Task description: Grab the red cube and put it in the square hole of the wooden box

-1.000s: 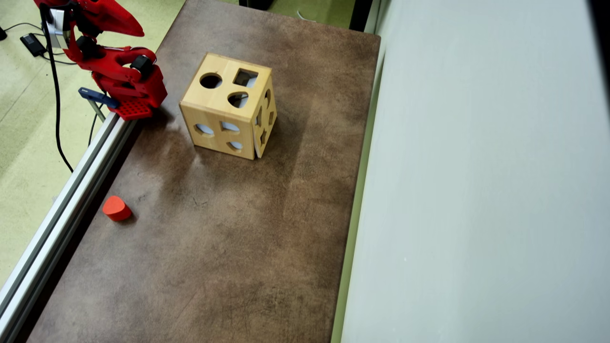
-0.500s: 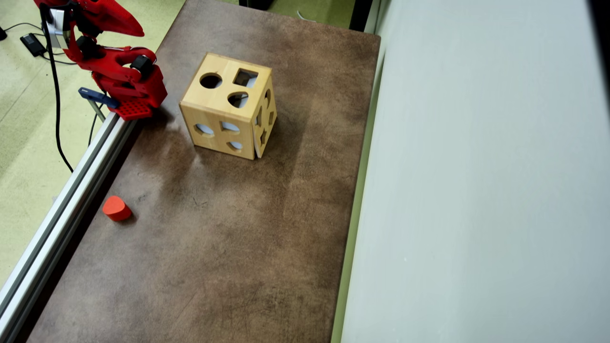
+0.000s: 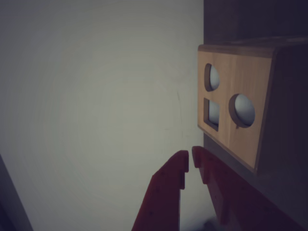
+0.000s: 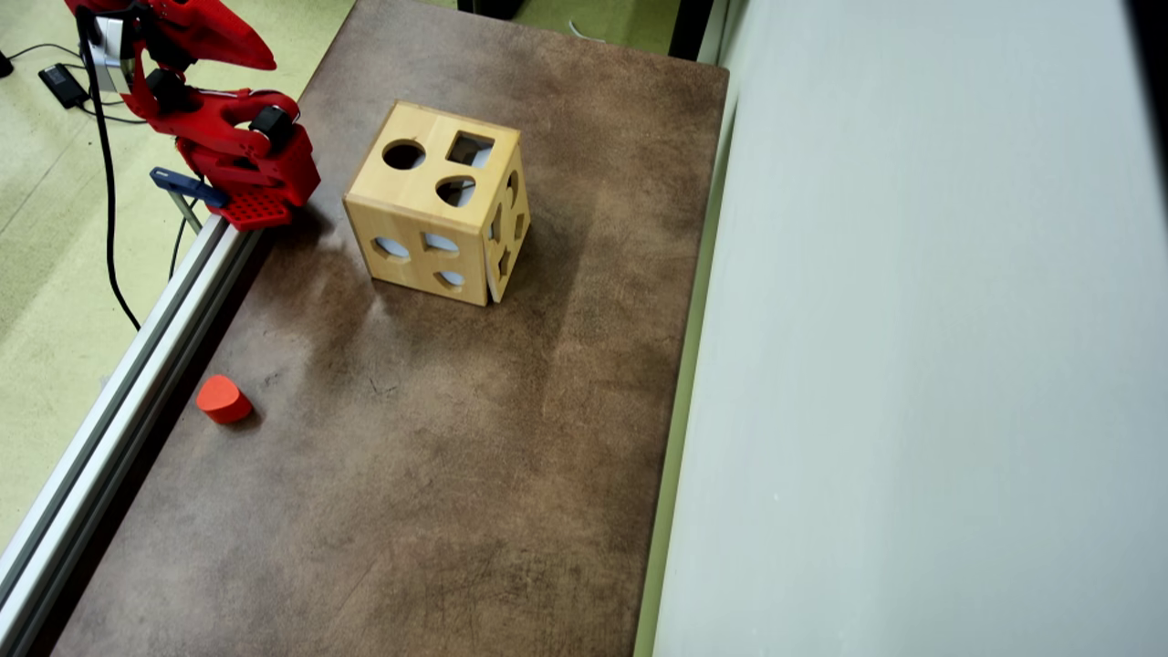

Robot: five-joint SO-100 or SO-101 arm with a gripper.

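Red cube: nowhere in view. Your claw [image 3: 189,163], nearly closed and empty, sits parked beside the wooden box [image 4: 436,203]; square hole [image 4: 470,149] shows partly white.

No visible change in arm [image 4: 228,146], wooden box [image 4: 415,228] or orange-red block [image 4: 223,400]
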